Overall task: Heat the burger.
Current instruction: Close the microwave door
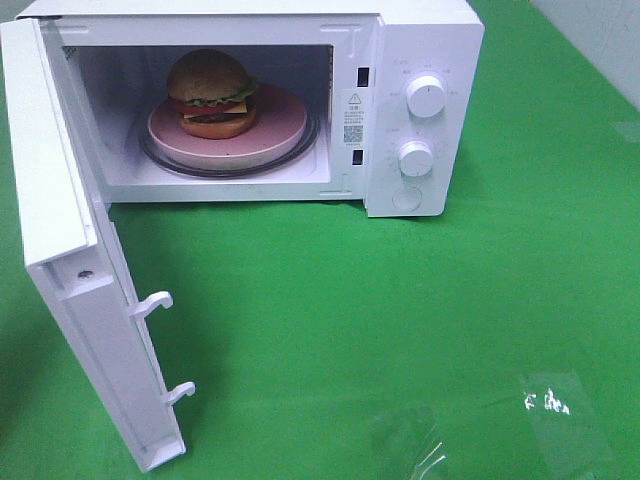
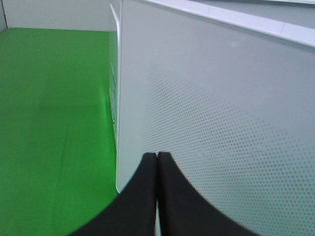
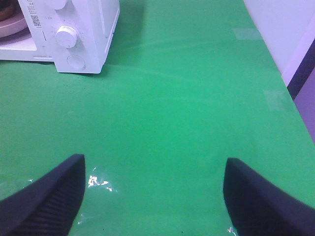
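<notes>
Two end effectors are reported by the wrist views, and they stand in opposite states. The left end effector (image 2: 157, 156) has its black fingers (image 2: 177, 196) pressed together with nothing between them, and it sits close up against the outer face of the microwave's door (image 2: 221, 98), by the dotted window panel; whether it touches the panel cannot be told. The right end effector (image 3: 153, 167) has its fingers (image 3: 49, 196) spread wide apart and empty, hanging over the bare green surface (image 3: 187, 98), well apart from the microwave (image 3: 93, 29), whose control panel shows a knob (image 3: 66, 36) and a round button (image 3: 75, 62). A shiny patch of clear film (image 3: 98, 183) lies on the surface near one finger. From the high camera, the white microwave (image 1: 430, 40) stands at the back of the surface (image 1: 400, 320) with its door (image 1: 100, 330) swung fully open to the left, two latch hooks (image 1: 152, 303) jutting from the door's free edge. The burger (image 1: 210, 85) is inside the cavity, upright on a pink plate (image 1: 280, 125), towards the plate's left and rear part. The plate rests on the glass turntable (image 1: 160, 158). On the panel to the right of the cavity are an upper knob (image 1: 427, 97) and a lower knob (image 1: 415, 157), with the button (image 1: 407, 198) beneath them. Pieces of clear film (image 1: 555, 410) lie at the front right of the surface.
</notes>
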Controlling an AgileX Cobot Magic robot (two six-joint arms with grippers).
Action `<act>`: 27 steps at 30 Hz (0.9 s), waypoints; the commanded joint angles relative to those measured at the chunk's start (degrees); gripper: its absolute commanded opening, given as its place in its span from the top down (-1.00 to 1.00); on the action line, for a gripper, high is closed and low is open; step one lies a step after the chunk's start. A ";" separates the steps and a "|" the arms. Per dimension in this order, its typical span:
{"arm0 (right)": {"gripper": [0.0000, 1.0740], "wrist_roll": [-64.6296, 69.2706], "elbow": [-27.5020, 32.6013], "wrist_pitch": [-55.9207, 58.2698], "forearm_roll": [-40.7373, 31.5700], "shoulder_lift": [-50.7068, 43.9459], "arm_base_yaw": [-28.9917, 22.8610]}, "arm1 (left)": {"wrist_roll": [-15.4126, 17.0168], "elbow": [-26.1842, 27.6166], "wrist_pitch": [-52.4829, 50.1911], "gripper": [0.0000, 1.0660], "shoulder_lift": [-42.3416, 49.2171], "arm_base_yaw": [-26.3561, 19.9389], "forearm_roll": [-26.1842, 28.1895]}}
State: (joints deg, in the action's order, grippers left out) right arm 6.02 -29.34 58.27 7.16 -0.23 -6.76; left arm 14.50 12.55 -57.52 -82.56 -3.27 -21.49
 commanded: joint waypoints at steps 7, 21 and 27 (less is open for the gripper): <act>-0.37 0.40 0.17 -0.74 0.11 -1.43 0.29 | -0.57 1.32 -0.46 1.00 -1.38 4.53 -0.23; -0.37 0.40 0.17 -0.74 0.11 -1.43 0.29 | -3.72 6.30 5.90 1.00 -2.58 15.18 9.00; -0.37 0.40 0.17 -0.74 0.11 -1.43 0.29 | -3.72 8.08 5.90 1.00 -5.10 18.51 9.22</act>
State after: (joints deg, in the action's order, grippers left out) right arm 6.02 -29.34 58.27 7.16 -0.23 -6.76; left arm 10.71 19.94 -51.45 -87.61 14.67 -11.97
